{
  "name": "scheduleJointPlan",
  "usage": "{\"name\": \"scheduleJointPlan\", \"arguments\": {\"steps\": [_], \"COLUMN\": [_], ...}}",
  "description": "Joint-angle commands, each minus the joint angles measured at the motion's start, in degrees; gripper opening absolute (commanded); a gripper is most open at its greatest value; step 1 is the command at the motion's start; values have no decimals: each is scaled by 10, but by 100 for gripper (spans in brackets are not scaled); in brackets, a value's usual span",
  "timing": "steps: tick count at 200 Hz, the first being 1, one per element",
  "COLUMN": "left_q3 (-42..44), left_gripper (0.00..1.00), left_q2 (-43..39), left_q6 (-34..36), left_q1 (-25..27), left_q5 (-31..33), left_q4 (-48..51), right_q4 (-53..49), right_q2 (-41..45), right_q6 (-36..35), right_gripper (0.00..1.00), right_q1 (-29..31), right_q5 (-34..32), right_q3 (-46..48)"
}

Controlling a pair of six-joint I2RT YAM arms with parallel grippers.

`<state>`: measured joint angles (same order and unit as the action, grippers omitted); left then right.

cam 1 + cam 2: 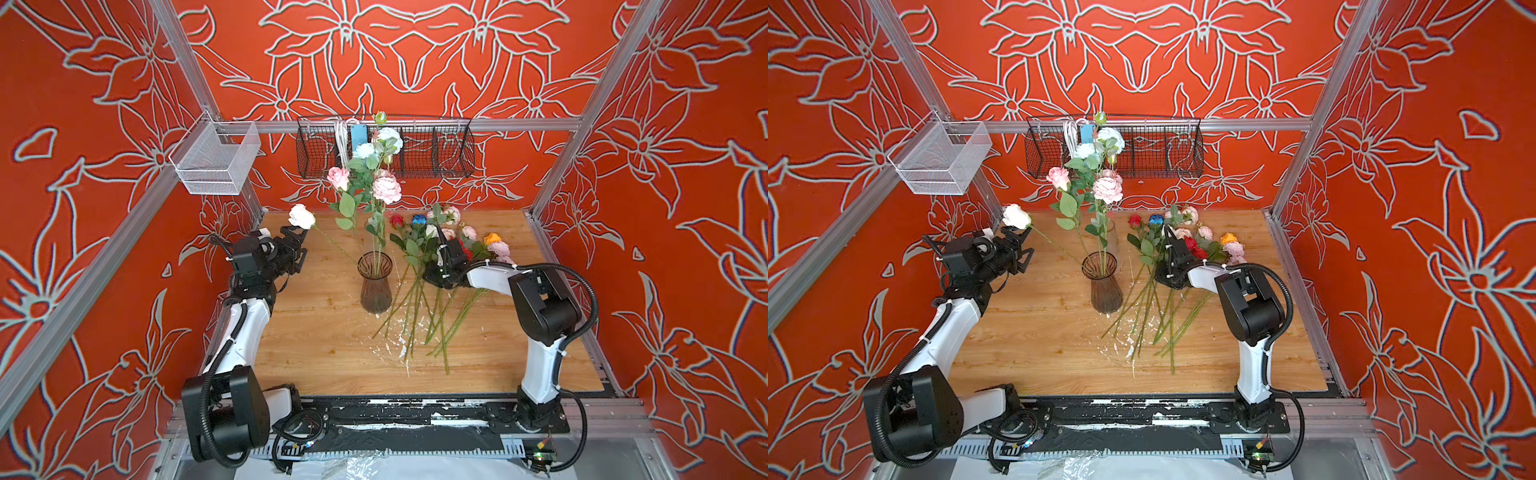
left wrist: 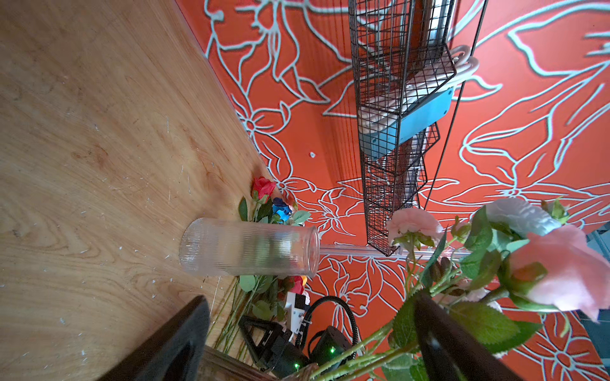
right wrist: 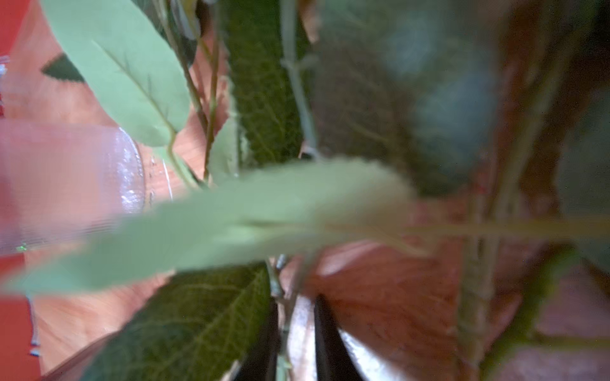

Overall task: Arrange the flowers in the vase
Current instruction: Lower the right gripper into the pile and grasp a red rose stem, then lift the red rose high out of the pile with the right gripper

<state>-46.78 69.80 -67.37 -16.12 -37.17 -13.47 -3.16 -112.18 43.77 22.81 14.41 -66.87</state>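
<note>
The job is partly done, by my reckoning under half. The dark glass vase [image 1: 376, 286] stands upright near the middle of the counter [image 1: 316, 340] and already carries a tall bunch; a pink rose [image 1: 338, 178], a pink peony [image 1: 386, 189], a pale blue head [image 1: 365, 150] and a white head [image 1: 390, 138] rise above its mouth in both top views. A white rose [image 1: 302, 216] also has its stem in the mouth, but leans far out toward 10 o'clock. The left claw [image 1: 302, 248] sits at 9 o'clock of the vase, jaws spread wide and released, grasping nothing; that white rose head is just beside it.

What is left looks the larger share. A pile of loose flowers [image 1: 413, 247] lies flat on the counter from 1 to 4 o'clock of the vase, with a red head [image 1: 397, 220], a blue head [image 1: 419, 220], an orange head [image 1: 492, 239] and several pink and pale ones; their stems fan toward 5 o'clock. The right claw [image 3: 295, 306] is down in that pile; in the right wrist view its 2 dark fingers stand close on either side of 1 thin green stem [image 3: 284, 330], yet a gap shows, so I cannot tell whether it is pinched. Leaves hide which head that stem carries. A clear ribbed vase [image 2: 249, 247] stands at 12 o'clock of the dark one; I see no stem in it.
</note>
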Motion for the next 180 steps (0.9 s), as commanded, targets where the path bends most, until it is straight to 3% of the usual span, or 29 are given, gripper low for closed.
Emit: {"name": "scheduleJointPlan", "arguments": {"steps": [1,57,111,180], "left_q3": [7,6,7,7], "left_gripper": [96,96,96,96], "left_q2": [-11,-11,-11,-19], "left_q6": [-5,-6,-6,-4], "left_q1": [-4,-4,-4,-5], "left_q5": [-4,-7,-6,-8], "left_q4": [-21,-22,-23,-26], "right_q4": [-8,-63,-221,-94], "right_q2": [2,134,176,333], "right_q6": [1,-42,-176,-158], "right_gripper": [7,1,1,0], "right_q1": [0,3,39,48], "right_q5": [-14,-109,-269,-201], "right_q3": [-10,30,-59,17]}}
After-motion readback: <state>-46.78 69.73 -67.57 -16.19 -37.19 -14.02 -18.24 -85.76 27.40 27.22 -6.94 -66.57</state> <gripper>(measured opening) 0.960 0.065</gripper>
